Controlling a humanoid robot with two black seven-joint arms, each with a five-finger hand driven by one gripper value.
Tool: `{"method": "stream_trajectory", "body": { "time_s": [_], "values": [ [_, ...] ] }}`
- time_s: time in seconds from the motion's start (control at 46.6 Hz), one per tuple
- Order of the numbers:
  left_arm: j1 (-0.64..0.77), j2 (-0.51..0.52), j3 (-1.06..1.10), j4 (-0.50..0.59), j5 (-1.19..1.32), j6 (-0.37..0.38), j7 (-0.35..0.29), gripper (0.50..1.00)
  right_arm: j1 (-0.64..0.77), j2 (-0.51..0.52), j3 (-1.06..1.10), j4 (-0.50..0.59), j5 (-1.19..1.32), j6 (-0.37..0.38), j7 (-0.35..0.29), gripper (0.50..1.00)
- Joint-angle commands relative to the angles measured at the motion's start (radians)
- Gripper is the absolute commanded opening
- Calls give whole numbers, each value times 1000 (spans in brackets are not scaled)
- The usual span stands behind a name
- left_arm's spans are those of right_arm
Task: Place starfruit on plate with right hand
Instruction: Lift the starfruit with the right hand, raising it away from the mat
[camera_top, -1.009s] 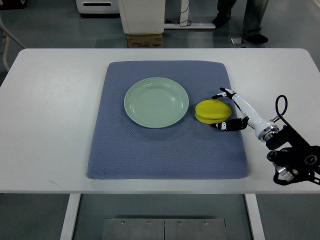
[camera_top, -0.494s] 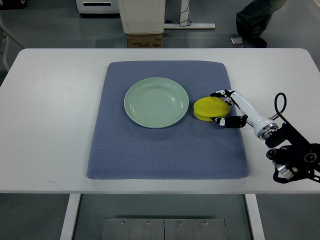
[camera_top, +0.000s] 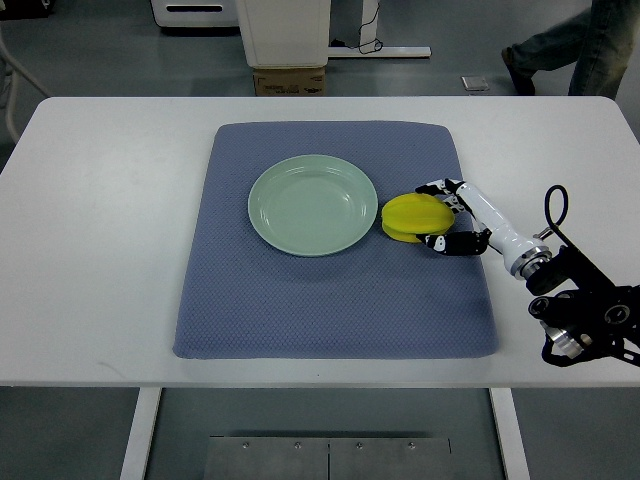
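I see the right hand (camera_top: 447, 215) gripping the starfruit (camera_top: 415, 218) from its right side. It sits on the mat (camera_top: 330, 300) near the mat's right edge, just beside the plate (camera_top: 313, 205).

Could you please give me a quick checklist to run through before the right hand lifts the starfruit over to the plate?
1. Right hand at the starfruit: ok, fingers sit on both its far and near sides.
2. Firm grasp: cannot tell, contact on the hidden side is not visible.
3. Starfruit lifted off the blue mat: not ok, it appears to rest on the mat.
4. Plate free to receive: ok, nothing lies in it.
5. Path to the plate: ok, the plate's rim is just beside the fruit with nothing between.
6. Left hand out of the way: ok, not in view.
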Motion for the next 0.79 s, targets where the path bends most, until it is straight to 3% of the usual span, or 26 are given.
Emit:
{"method": "stream_trajectory", "body": {
  "time_s": [0.0, 0.429, 0.773],
  "values": [
    [0, 0, 0, 0, 0, 0, -1, 1000, 2, -2, 1, 1, 20, 18, 1, 500],
    [0, 0, 0, 0, 0, 0, -1, 1000, 26, -18, 46, 12, 87, 81, 25, 500],
    [0, 0, 0, 0, 0, 0, -1, 1000, 54, -130, 133, 35, 87, 173, 26, 500]
  ]
}}
